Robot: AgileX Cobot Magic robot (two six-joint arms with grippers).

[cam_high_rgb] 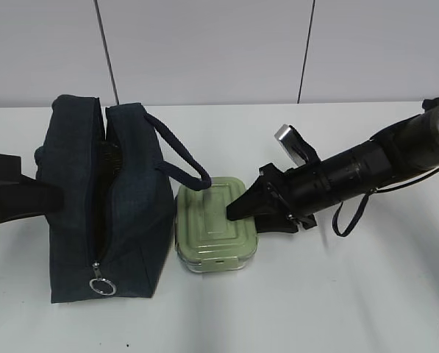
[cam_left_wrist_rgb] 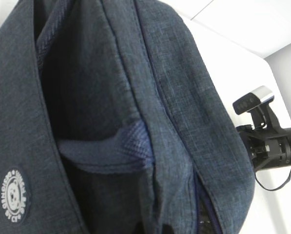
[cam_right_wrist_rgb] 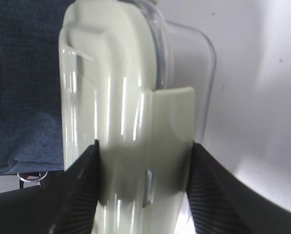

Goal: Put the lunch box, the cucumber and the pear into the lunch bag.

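The lunch box [cam_high_rgb: 216, 226] lies on the white table [cam_high_rgb: 337, 294], its sage-green lid up, touching the right side of the navy lunch bag [cam_high_rgb: 101, 198]. The right gripper [cam_high_rgb: 237, 209] reaches over the box's right edge; in the wrist view its two black fingers [cam_right_wrist_rgb: 82, 190] press against either side of the lid (a side clip sits between them). The bag stands with its zipper parted, ring pull [cam_high_rgb: 101, 285] at the near end. The left gripper [cam_high_rgb: 28, 197] meets the bag's left side; its jaws are shut.
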